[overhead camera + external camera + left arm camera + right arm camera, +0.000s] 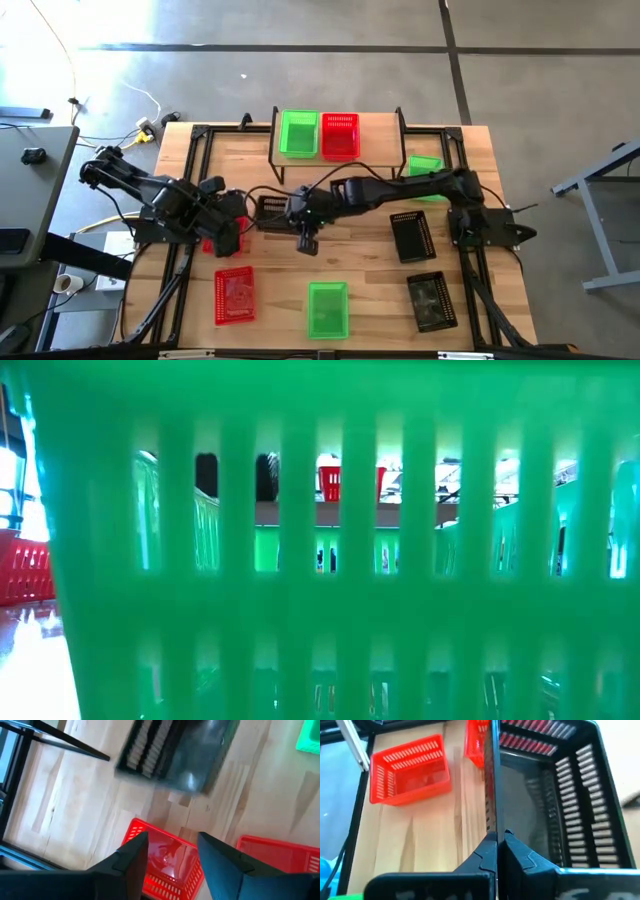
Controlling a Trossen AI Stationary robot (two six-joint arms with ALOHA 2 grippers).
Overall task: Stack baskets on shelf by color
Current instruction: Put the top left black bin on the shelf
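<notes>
Grey concrete floor (300, 40) with dark seam lines around the wooden table (370, 270). Grey desk (30, 150) at left, cables (130, 100) on floor — grey metal stand (600, 190) at right.

Even, bright daylight falls on the table (190, 165) with soft, faint shadows. A green basket (320, 560) pressed against the low camera is wholly out of focus. The black basket (175, 750) in the left wrist view is motion-blurred.

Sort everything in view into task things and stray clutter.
Job: shelf, green baskets, red baskets, black baskets.
Lying about: floor cables, grey side table.
</notes>
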